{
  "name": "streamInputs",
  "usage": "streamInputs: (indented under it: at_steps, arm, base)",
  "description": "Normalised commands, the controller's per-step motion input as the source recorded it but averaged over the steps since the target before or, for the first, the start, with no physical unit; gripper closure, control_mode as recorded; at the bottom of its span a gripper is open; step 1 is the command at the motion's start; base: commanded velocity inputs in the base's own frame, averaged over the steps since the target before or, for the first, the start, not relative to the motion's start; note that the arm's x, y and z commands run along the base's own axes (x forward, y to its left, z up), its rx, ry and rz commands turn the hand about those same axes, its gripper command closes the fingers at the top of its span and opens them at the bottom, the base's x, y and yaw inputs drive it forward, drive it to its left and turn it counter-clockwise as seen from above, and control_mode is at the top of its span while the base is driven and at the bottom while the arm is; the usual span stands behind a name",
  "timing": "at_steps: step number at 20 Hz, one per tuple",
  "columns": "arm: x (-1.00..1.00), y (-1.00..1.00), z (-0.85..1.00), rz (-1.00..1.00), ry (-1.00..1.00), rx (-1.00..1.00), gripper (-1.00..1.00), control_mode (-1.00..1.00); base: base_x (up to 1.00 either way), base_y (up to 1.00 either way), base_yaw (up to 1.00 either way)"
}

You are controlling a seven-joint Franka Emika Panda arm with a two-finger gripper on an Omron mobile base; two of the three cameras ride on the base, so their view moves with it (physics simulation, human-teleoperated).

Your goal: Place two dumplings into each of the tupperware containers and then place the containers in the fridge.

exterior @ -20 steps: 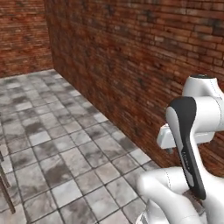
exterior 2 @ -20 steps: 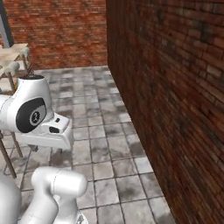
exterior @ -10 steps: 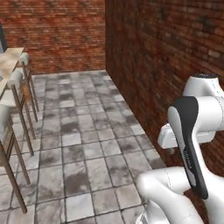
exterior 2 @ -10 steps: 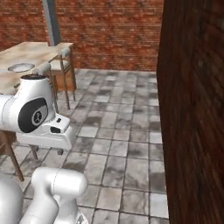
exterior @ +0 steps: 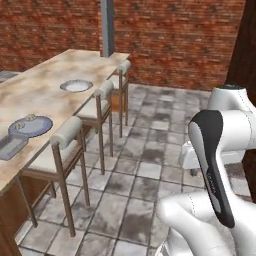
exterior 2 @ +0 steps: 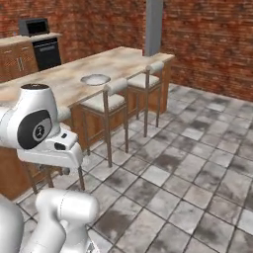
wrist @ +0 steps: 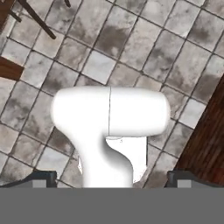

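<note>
Gripper (wrist: 112, 177) spread wide, empty, aimed at floor. Beige-tan dumplings (exterior: 25, 122), I think, on round blue-grey plate (exterior: 31, 126) on long marble bench (exterior: 45, 90); grey rectangular tupperware tub (exterior: 11, 146) just beside. I'd drive in square to the bench before reaching.

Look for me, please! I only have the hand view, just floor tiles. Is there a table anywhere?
Observer: Yes, a long tan counter with stools along it stands to the arm's left.
Operator: Any dumplings on it?
Observer: A round blue-grey plate there holds small tan dumplings.
Operator: And a box for them?
Observer: A grey tupperware container lies beside that plate.
</note>
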Motion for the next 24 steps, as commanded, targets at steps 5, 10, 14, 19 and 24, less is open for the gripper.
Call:
streamInputs:
  at_steps: [5,10,14,19,24]
  arm:
    - [0.00,0.00,0.00,0.00,0.00,0.00,-1.00,1.00]
    - [0.00,0.00,0.00,0.00,0.00,0.00,-1.00,1.00]
    - [0.00,0.00,0.00,0.00,0.00,0.00,-1.00,1.00]
    - [0.00,0.00,0.00,0.00,0.00,0.00,-1.00,1.00]
    - [0.00,0.00,0.00,0.00,0.00,0.00,-1.00,1.00]
  base:
    - [1.00,-0.21,0.75]
    - [1.00,-0.34,0.71]
    - [1.00,-0.39,0.68]
    - [0.47,-0.12,0.65]
    - [0.22,0.00,0.57]
